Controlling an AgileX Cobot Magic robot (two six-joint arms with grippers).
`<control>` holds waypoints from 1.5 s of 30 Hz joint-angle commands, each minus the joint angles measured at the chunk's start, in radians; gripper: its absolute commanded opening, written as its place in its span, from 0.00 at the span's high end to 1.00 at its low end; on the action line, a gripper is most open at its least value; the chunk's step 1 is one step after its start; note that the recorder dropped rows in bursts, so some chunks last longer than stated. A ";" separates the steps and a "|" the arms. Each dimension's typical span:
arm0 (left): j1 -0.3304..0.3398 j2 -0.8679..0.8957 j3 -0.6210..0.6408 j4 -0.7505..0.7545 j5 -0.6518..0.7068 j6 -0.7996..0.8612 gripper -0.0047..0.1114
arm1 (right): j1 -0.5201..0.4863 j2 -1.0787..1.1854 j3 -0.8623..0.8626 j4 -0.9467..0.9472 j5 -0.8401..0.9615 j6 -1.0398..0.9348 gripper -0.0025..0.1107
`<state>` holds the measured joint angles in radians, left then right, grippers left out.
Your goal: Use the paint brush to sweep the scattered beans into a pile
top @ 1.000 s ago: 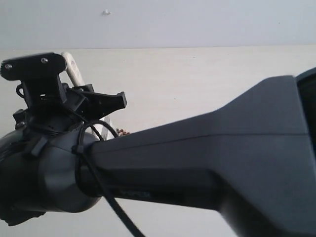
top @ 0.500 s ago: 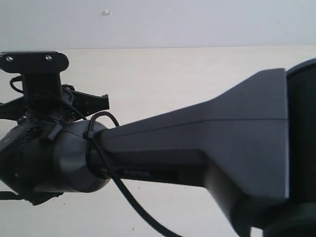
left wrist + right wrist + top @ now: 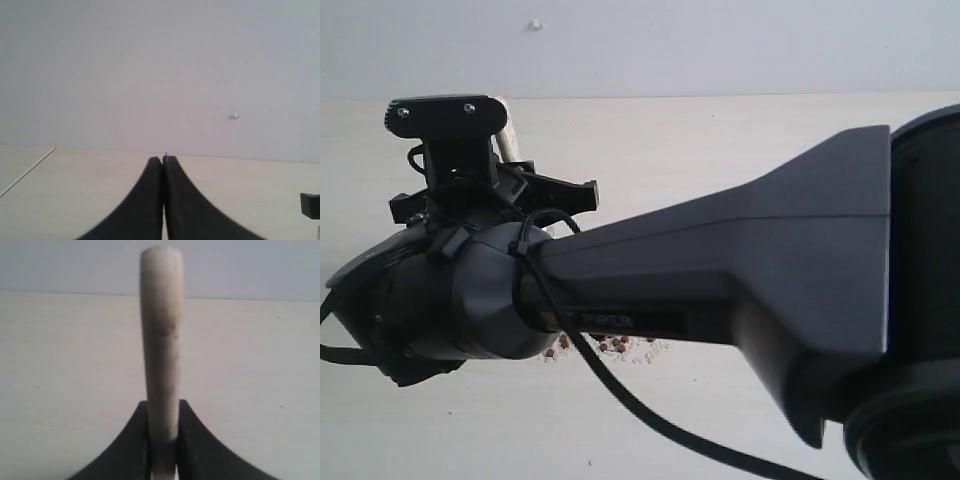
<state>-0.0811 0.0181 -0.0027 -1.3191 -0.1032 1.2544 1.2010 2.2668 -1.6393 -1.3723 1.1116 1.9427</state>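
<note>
My right gripper (image 3: 162,404) is shut on the pale wooden handle of the paint brush (image 3: 161,330), which sticks out straight between its jaws. In the exterior view the right arm (image 3: 720,280) reaches across to the left, and a short piece of the handle (image 3: 510,148) shows beside the wrist camera mount. The ferrule and bristles are hidden behind the arm. A few reddish-brown beans (image 3: 616,345) with off-white grains lie on the table just under the arm; most of the pile is hidden. My left gripper (image 3: 163,159) is shut on nothing, above bare table.
The pale wooden table (image 3: 720,150) runs back to a plain wall with a small white mark (image 3: 534,24). The right arm blocks most of the exterior view. A dark part (image 3: 310,205) pokes in at the edge of the left wrist view.
The right wrist swung left, then back right and slightly up. The brush handle shows again, and beans have come into sight under the arm, lower than where they showed a second ago.
</note>
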 commanded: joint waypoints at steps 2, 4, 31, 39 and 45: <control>-0.002 -0.006 0.003 0.000 0.007 0.001 0.96 | 0.002 -0.141 -0.002 -0.063 -0.277 -0.203 0.98; -0.002 -0.006 0.003 0.000 0.007 0.001 0.96 | -0.008 -0.208 0.013 -0.040 -0.350 -0.336 0.98; -0.002 -0.006 0.003 0.000 0.007 0.001 0.96 | -0.587 -0.316 0.645 -0.032 -2.024 -0.789 0.98; -0.002 -0.006 0.003 0.000 0.007 0.001 0.96 | -0.587 -0.264 0.598 0.012 -1.839 -0.841 0.98; -0.002 -0.006 0.003 0.000 0.007 0.001 0.96 | -0.599 -0.226 0.512 0.011 -1.726 -0.840 0.98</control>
<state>-0.0811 0.0181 -0.0027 -1.3191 -0.1032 1.2544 0.6185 2.0183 -1.0975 -1.3447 -0.7132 1.1356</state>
